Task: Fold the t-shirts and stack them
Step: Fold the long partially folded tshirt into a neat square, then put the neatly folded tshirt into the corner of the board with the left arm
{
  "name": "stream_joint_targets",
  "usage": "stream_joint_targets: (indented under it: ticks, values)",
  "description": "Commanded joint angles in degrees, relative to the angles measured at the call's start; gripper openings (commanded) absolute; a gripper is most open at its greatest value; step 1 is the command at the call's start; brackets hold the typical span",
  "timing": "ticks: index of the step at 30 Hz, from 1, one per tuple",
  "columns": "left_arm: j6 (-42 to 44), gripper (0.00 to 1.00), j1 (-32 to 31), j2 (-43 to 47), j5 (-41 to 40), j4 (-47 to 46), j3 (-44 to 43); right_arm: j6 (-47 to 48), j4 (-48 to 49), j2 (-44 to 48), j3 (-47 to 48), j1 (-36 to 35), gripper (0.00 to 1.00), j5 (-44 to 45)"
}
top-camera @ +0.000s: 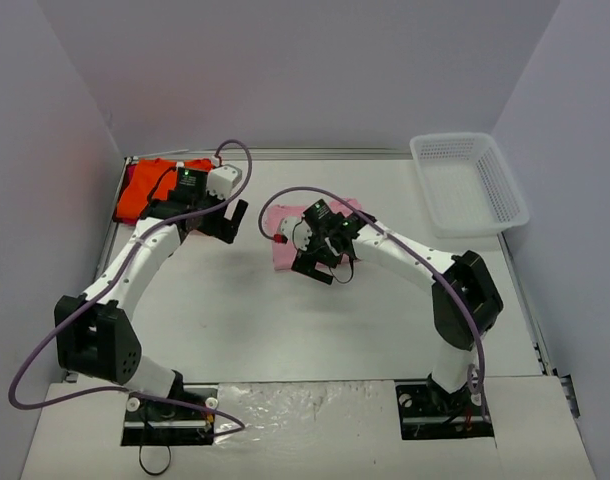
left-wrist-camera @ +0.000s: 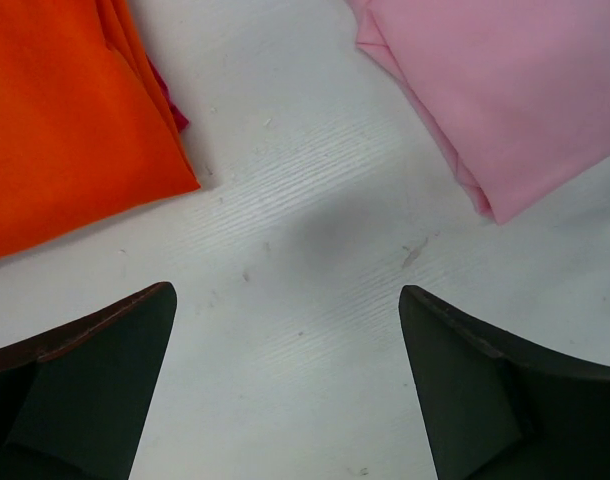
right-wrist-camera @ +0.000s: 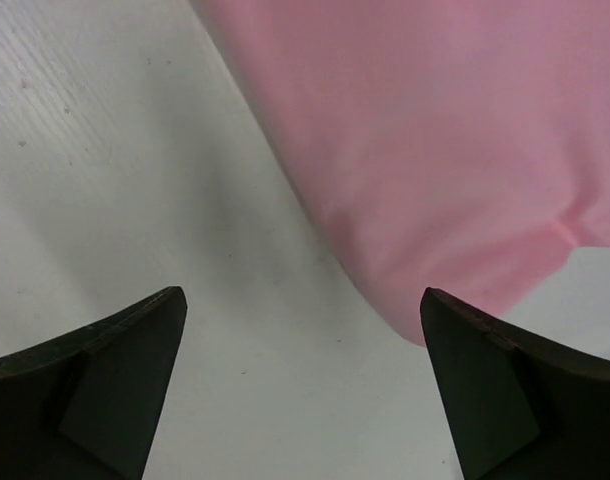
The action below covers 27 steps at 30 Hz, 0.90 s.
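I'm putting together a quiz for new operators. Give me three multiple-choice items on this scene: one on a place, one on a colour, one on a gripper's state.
1. Where is the white basket?
A. at the far right corner of the table
B. between the two arms
C. at the near edge

2. What colour is the t-shirt beside the right gripper?
A. blue
B. orange
C. pink

3. The left gripper is:
A. shut on cloth
B. open, holding nothing
C. out of view

Answers: 1 A, the top view shows it at the far right edge; 2 C, pink cloth covers the upper right of the right wrist view; 3 B, its fingers stand apart over bare table.
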State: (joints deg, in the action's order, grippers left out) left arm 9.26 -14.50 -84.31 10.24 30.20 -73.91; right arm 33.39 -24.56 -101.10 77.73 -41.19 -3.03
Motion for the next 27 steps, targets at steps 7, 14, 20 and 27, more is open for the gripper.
stream_joint_targets:
  ticks: [7, 14, 20, 27]
  values:
    - [-8.6, 0.96, 10.1, 2.4, 15.9, -0.3, 2.1, -0.3, 4.3, -11.8, 5.2, -8.1, 0.93, 14.1]
    - [-10.6, 0.99, 14.0, 4.3, 19.7, -3.6, 6.2, -1.0, 4.9, -23.3, 13.0, -13.3, 0.9, 19.9]
    - [-11.0, 0.96, 15.0, 4.5, 20.3, -5.2, 7.6, -0.8, 4.7, -28.8, 17.8, -15.6, 0.82, 23.3]
    - [-12.9, 0.95, 16.3, 2.2, 24.1, -7.0, 8.8, -0.5, 3.5, -30.7, 19.0, -16.6, 0.0, 25.1]
